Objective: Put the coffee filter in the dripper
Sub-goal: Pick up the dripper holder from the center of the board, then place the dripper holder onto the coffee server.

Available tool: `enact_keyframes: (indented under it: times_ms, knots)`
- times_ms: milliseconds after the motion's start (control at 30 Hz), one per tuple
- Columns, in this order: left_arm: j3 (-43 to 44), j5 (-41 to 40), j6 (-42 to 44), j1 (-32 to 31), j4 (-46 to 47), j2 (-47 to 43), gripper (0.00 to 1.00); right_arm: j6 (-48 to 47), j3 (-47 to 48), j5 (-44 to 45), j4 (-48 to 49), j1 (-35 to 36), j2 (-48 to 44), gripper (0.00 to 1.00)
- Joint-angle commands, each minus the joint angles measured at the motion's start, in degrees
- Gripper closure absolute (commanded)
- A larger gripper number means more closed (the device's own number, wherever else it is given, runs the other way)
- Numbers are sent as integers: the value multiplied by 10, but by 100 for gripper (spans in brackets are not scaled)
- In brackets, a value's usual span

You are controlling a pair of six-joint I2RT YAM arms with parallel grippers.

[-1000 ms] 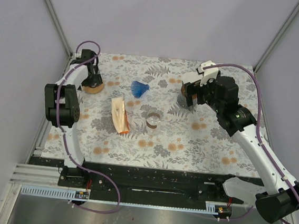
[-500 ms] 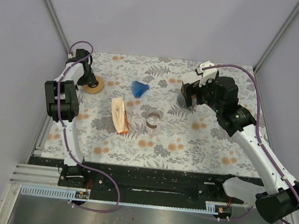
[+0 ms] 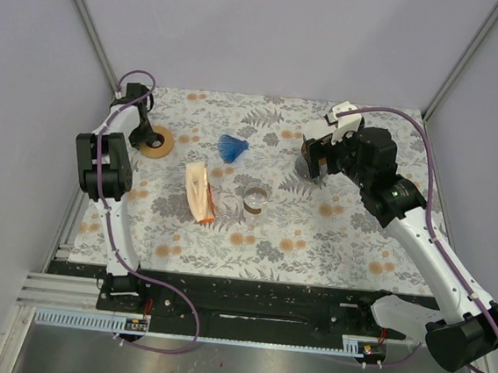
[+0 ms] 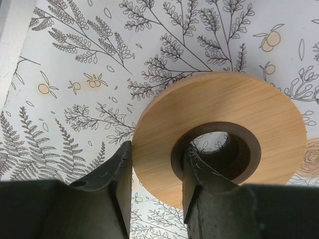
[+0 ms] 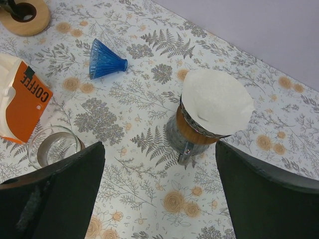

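Your left jaws grip the wooden ring (image 4: 224,99), left of the blue dripper (image 5: 104,60). Your right jaws are wide open above the coffee filter (image 5: 214,102), which sits on a pot (image 5: 179,130) right of the dripper.

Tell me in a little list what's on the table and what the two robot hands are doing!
left gripper: pinching the wooden ring, one finger in its hole
right gripper: open, up above the table
paper filter: sitting in a holder with a wooden band
blue cone: lying on its side
coffee bag: lying flat
glass: upright, beside the bag
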Motion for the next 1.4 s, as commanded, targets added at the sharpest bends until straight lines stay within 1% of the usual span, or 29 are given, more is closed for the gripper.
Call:
enact_keyframes:
  times_ms: [0, 67, 100, 267, 533, 567, 700, 867, 1000, 1100, 1200, 1300, 1367]
  knots:
    - [7, 39, 7, -4, -18, -12, 86, -7, -3, -10, 21, -1, -13, 1]
    - [5, 52, 12, -5, -16, -29, 97, -8, -3, -12, 21, -1, -12, 1]
    - [-1, 60, 16, -4, -11, -41, 99, -7, -3, -13, 21, -1, -12, 1]
    - [-28, 93, 37, -5, 17, -101, 100, -6, -1, -18, 20, -1, -14, 1]
    - [-36, 124, 57, -12, 17, -178, 100, -4, 0, -24, 19, -1, -20, 1]
    - [-36, 142, 65, -19, 17, -191, 100, -4, 0, -24, 18, -1, -20, 0]
    - [-31, 141, 118, -73, 0, -240, 100, -3, 2, -25, 15, -1, -23, 0]
    - [-5, 182, 168, -153, -71, -286, 100, 3, 9, 3, 2, 0, -22, 1]
    - [-10, 180, 213, -262, -123, -317, 100, 9, 18, 54, -12, -1, -14, 1]
    - [-10, 189, 247, -330, -156, -327, 100, 20, 18, 100, -15, 0, -12, 1]
    - [-6, 191, 258, -380, -177, -321, 100, 24, 20, 141, -22, -2, -8, 1]
    - [-5, 194, 264, -415, -186, -312, 100, 24, 18, 153, -26, -2, -10, 1]
    - [-7, 183, 267, -432, -186, -301, 100, 24, 18, 147, -26, -2, -13, 0]
